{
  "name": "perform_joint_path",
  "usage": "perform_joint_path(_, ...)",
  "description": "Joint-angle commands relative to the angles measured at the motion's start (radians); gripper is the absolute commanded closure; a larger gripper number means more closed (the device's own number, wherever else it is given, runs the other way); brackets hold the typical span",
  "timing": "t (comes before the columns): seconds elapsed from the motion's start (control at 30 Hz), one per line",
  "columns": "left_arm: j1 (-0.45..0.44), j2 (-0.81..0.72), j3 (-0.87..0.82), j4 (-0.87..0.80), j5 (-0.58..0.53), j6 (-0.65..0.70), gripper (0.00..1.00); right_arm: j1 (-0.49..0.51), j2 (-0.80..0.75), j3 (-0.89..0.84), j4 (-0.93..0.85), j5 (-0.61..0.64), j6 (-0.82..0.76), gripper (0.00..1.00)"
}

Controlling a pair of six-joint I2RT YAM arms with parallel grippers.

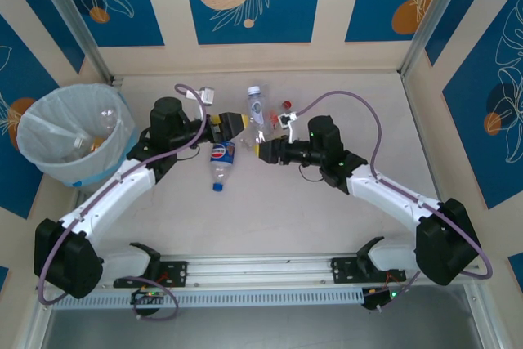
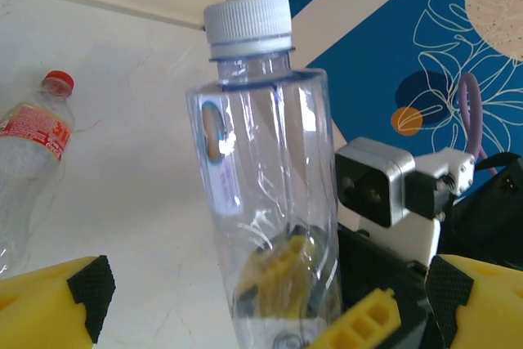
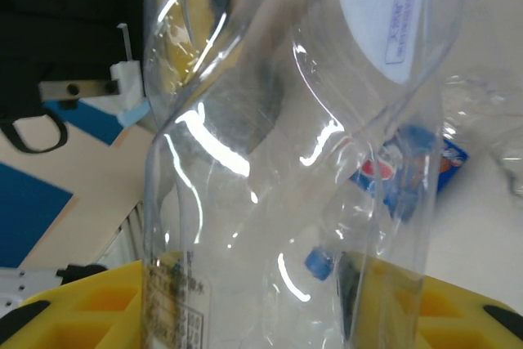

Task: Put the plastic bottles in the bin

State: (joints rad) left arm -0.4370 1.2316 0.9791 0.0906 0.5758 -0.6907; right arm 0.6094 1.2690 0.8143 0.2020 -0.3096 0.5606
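Note:
A clear plastic bottle (image 1: 256, 110) with a white cap is squeezed near its base between the yellow fingers of my right gripper (image 1: 262, 149), which is shut on it (image 3: 278, 161). My left gripper (image 1: 236, 124) stands open, a finger on each side of this same bottle (image 2: 265, 194) without touching it. On the table lie a blue-labelled Pepsi bottle (image 1: 221, 161) with a blue cap just in front of the grippers, and a red-capped bottle (image 2: 33, 161) behind them. The bag-lined bin (image 1: 37, 132) stands at the far left with bottles inside.
The right wrist's camera housing (image 2: 377, 192) sits close to the right of the held bottle. A metal frame post (image 1: 69, 18) rises behind the bin. Patterned walls close off the table's back and sides.

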Motion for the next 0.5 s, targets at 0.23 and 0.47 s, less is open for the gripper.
perform_joint_path(0.23,-0.004,0.072,0.091,0.04,0.014,-0.007,0.01,0.098,0.059,0.114,-0.027,-0.008,-0.091,0.68)
perform_joint_path(0.47,-0.004,0.039,0.016,0.138,-0.025,-0.038,0.23,0.135,0.124,0.142,-0.004,0.018,-0.094,0.67)
